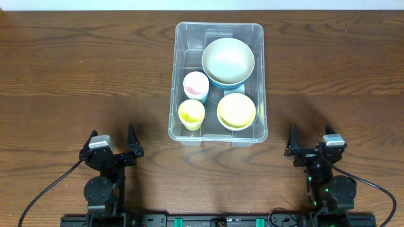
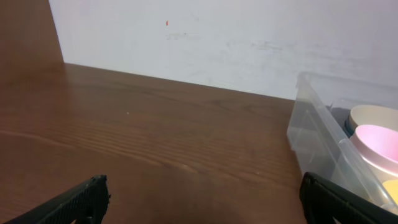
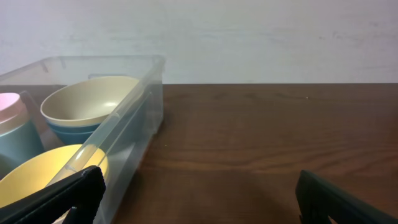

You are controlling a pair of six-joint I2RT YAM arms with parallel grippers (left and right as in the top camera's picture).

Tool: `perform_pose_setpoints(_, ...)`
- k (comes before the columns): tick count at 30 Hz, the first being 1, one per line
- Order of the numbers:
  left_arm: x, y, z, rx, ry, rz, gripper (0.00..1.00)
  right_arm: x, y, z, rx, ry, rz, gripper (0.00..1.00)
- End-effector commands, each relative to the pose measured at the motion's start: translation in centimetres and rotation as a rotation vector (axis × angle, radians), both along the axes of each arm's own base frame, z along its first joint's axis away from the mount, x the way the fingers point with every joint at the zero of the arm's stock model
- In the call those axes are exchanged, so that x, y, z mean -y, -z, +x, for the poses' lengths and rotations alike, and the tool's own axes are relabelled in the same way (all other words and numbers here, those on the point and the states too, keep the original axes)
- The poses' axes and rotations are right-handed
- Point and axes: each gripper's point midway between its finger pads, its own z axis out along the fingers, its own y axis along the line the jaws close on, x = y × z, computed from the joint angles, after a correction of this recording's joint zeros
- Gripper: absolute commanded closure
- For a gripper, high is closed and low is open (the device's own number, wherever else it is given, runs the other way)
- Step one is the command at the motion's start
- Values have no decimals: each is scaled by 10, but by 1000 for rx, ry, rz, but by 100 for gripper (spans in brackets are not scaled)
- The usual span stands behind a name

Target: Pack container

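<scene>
The container (image 1: 178, 75) is a large clear plastic bin standing at the table's centre. Inside it are a big cream bowl with a blue outside (image 1: 228, 61), a pink cup (image 1: 196, 84), a yellow cup (image 1: 191, 114) and a yellow bowl (image 1: 237, 111). My left gripper (image 1: 112, 132) hovers near the front edge, left of the bin, open and empty (image 2: 202, 190). On the other side, my right gripper (image 1: 310, 132) is also open with nothing between its fingers (image 3: 199, 183). The left wrist view shows the bin's wall (image 2: 311, 118) at the right; the right wrist view has that wall (image 3: 134, 112) at the left.
Bare brown wooden table (image 1: 76, 69) lies on both sides of the bin and in front of it. A white wall (image 2: 217, 37) rises behind the table's far edge. The arm bases and cables sit at the near edge.
</scene>
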Motion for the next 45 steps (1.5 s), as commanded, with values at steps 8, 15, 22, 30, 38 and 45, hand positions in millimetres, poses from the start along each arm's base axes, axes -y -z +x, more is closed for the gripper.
perform_pose_setpoints(8, 1, 23, 4, -33, 18, 75, 2, 0, 0, 0, 0, -2, 13, 1)
perform_pose_setpoints(15, 2, 22, 4, -28, 21, 78, 2, 0, 0, 0, 0, -3, 13, 1)
perform_pose_setpoints(22, 2, 32, 3, -69, 22, 77, 2, 0, 0, 0, 0, -2, 13, 1)
perform_pose_setpoints(30, 2, 32, 3, -71, 22, 76, 2, 0, 0, 0, 0, -2, 13, 1)
perform_pose_setpoints(38, 2, 32, 3, -71, 22, 76, 2, 0, 0, 0, 0, -3, 13, 1)
perform_pose_setpoints(45, 2, 32, 3, -71, 22, 76, 2, 0, 0, 0, 0, -2, 13, 1)
